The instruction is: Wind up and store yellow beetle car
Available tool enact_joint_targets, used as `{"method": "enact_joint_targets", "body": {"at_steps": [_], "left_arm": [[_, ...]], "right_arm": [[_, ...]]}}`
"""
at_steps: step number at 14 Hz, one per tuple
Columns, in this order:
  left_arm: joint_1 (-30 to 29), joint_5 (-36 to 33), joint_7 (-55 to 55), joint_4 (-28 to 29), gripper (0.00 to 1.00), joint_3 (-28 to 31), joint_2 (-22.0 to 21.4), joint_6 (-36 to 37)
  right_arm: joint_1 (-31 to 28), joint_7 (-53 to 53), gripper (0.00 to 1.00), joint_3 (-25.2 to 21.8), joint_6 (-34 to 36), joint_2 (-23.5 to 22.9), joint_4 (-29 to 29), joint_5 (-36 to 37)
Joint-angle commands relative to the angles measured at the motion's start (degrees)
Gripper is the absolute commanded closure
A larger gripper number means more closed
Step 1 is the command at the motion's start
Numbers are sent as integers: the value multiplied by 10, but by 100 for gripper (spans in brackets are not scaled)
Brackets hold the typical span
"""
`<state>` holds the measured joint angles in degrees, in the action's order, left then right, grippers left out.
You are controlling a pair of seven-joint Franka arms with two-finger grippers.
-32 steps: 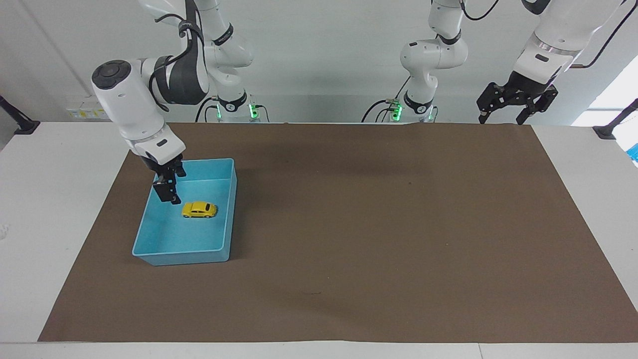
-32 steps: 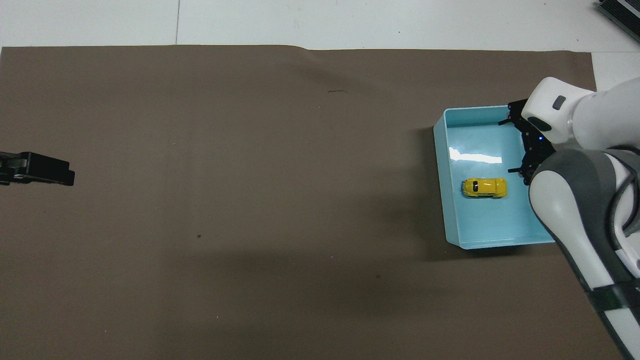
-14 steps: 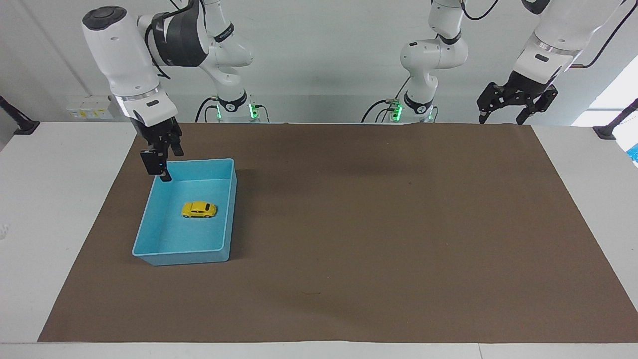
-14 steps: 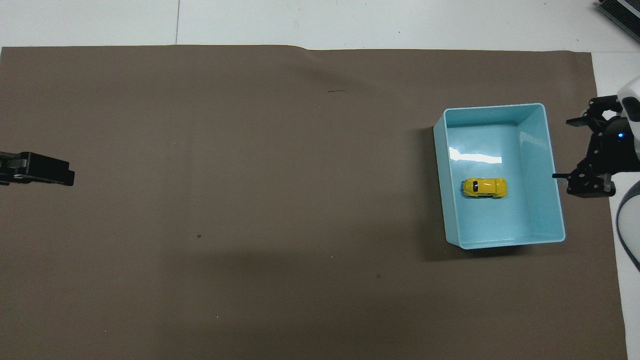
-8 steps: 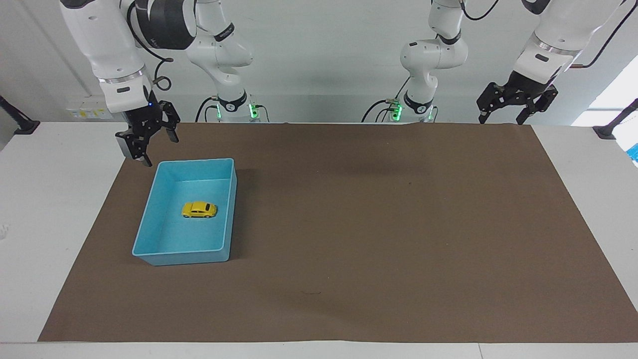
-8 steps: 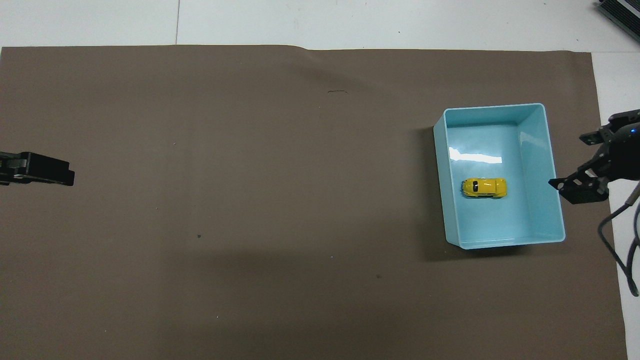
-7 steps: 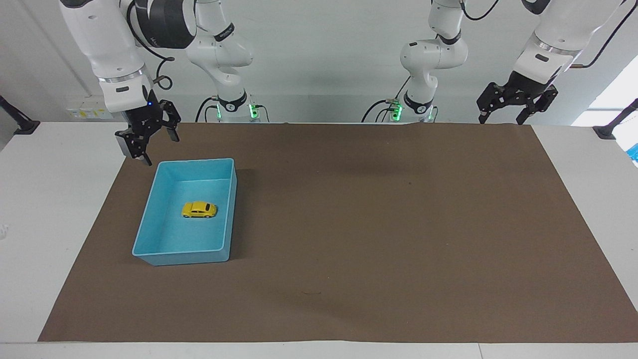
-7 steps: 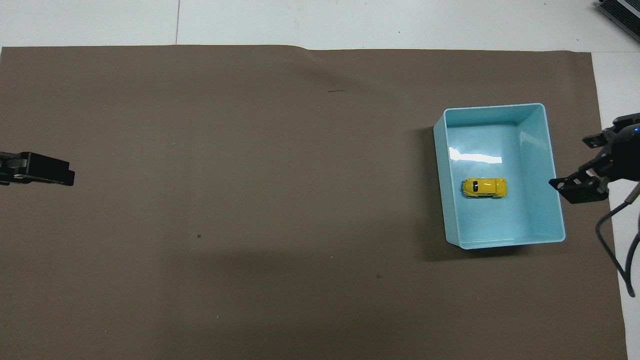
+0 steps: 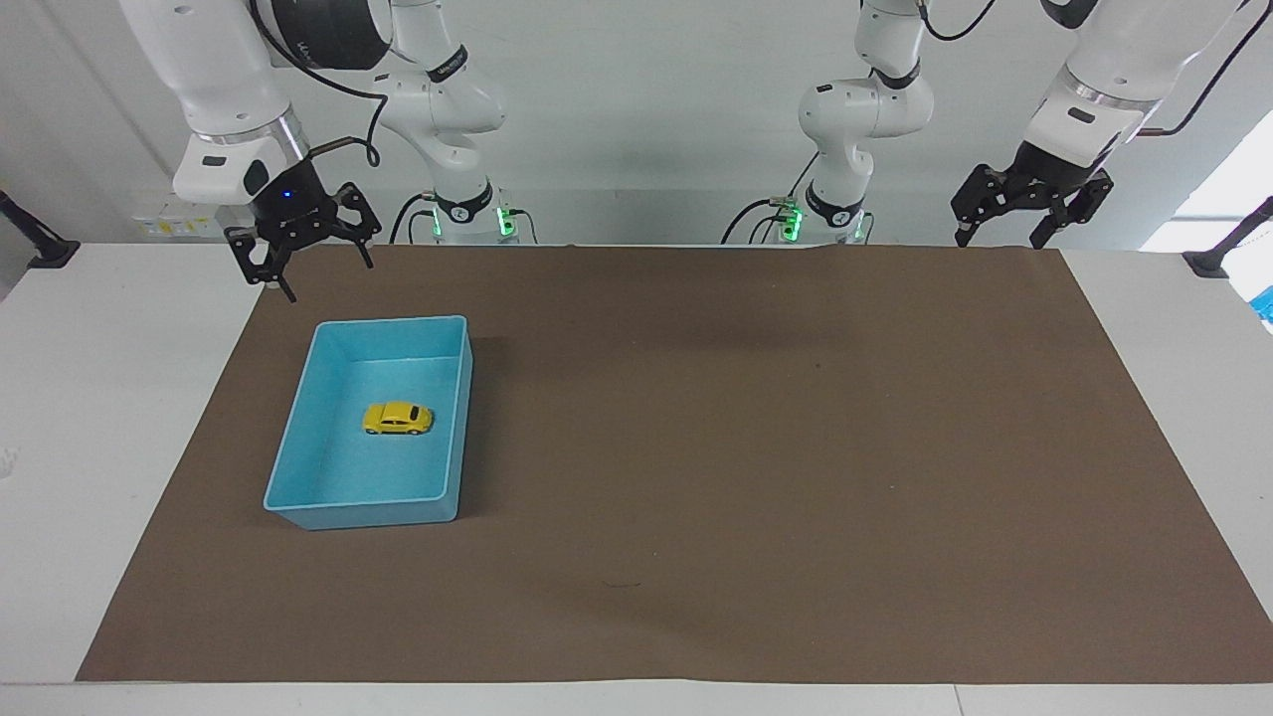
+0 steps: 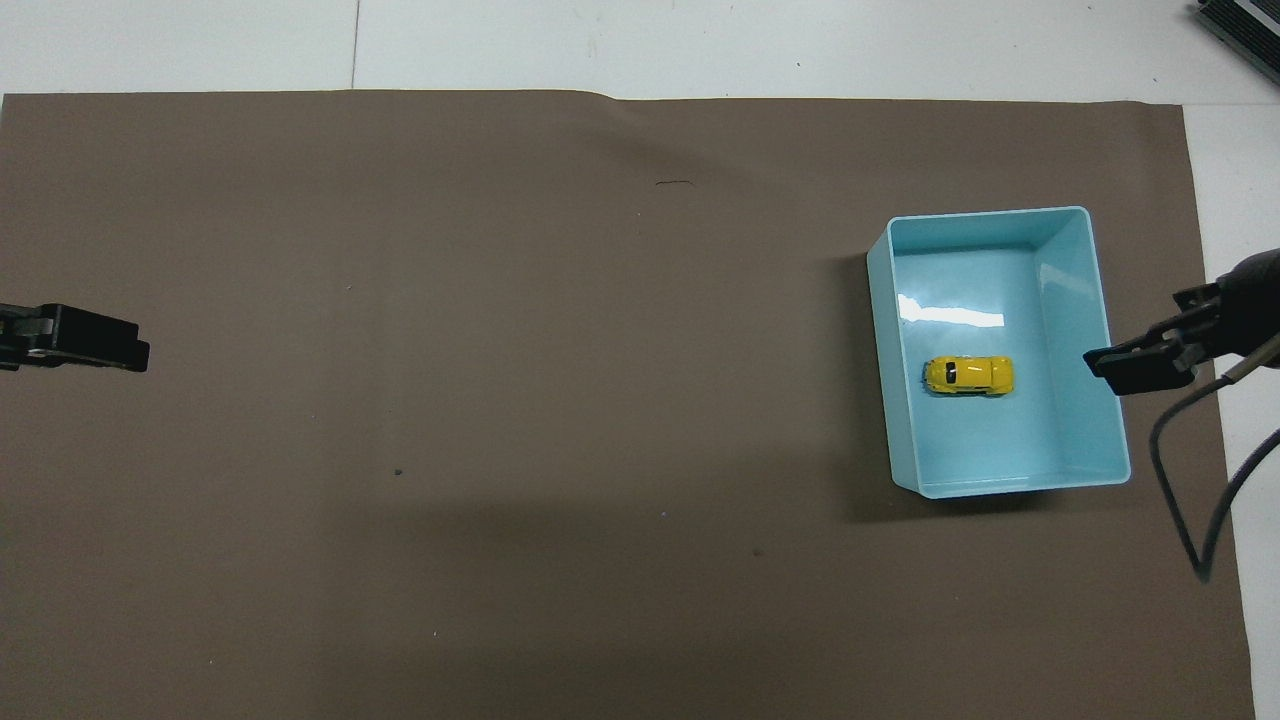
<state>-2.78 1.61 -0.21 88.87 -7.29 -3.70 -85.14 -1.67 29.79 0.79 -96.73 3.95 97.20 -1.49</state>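
Note:
The yellow beetle car (image 9: 398,418) stands on its wheels on the floor of the blue bin (image 9: 455,428), free of any gripper. It also shows in the overhead view (image 10: 968,375), in the bin (image 10: 880,350). My right gripper (image 9: 326,275) is open and empty, raised above the mat by the bin's corner toward the robots. Its tip shows in the overhead view (image 10: 1140,365) at the bin's rim. My left gripper (image 9: 1002,237) is open and empty. It waits raised over the mat's edge at the left arm's end, and shows in the overhead view (image 10: 90,350).
A brown mat (image 9: 756,447) covers most of the white table (image 9: 90,398). The bin sits on it toward the right arm's end. A cable (image 10: 1190,500) hangs from the right arm beside the bin.
My right gripper rose from above the bin, leaving the car inside, drew back toward the robots and turned. The car, the bin and the left arm have not moved.

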Motion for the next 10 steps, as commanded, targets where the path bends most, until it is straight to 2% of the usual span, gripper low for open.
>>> {"method": "enact_joint_targets", "body": {"at_steps": [1,8,10], "left_arm": [[-12,8,9,4,0,-4,-8,7],[-12,8,9,4,0,-4,-7,7],[-12,8,9,4,0,-4,-7,7]], "right_arm": [[1,-62,0,-3,27,5,-7,-7],[1,-221,0,4,42,5,-31,-6],[2,-236,0,4,42,5,-31,-5]]}}
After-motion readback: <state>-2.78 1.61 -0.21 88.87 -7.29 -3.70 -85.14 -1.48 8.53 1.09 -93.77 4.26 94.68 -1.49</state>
